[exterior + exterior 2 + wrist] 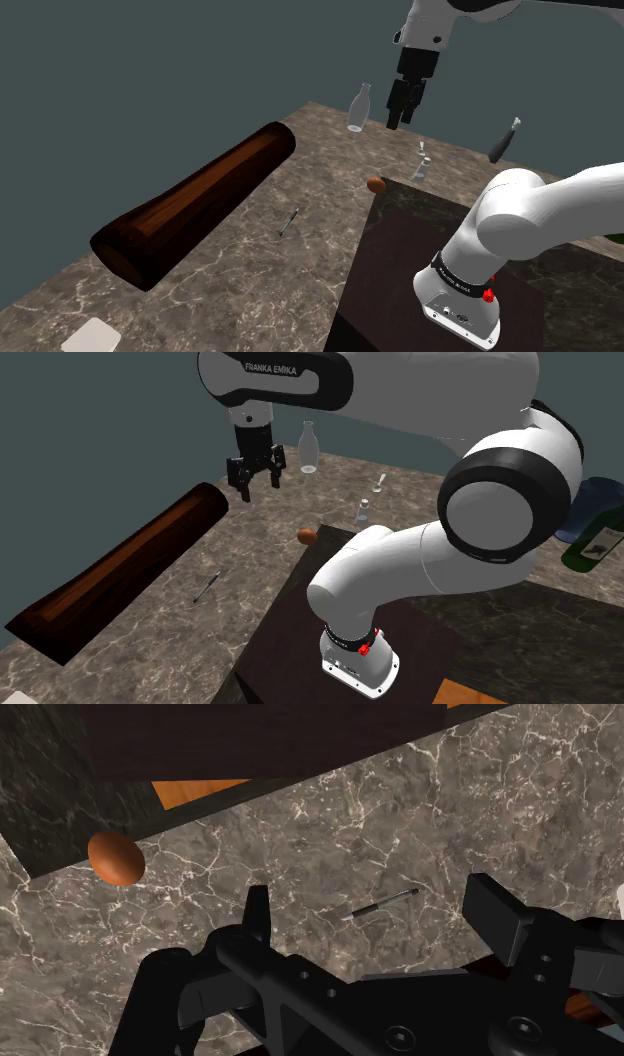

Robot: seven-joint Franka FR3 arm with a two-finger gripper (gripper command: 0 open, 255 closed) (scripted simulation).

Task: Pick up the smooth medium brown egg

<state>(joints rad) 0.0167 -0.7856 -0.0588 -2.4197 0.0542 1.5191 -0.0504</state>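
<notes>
A smooth brown egg (pixel 375 184) lies on the marble table right against the dark stand's corner; I also see the egg (pixel 306 535) in the second exterior view and the egg (pixel 116 858) in the wrist view. My black gripper (pixel 402 117) hangs high above the table, up and to the shoulder view's right of the egg, fingers apart and empty. In the second exterior view the gripper (pixel 258 483) is above and left of the egg. Through the wrist camera the open gripper (pixel 378 912) frames bare marble and a pen, with the egg off to the side.
A large dark wooden log (pixel 190 205) lies across the table's left. A thin pen (pixel 289 221) rests mid-table. A clear bottle (pixel 359 108) and small upright items (pixel 421 165) stand at the far end. The dark stand (pixel 400 250) borders the egg. Green and blue bottles (pixel 600 532) stand at the second exterior view's right.
</notes>
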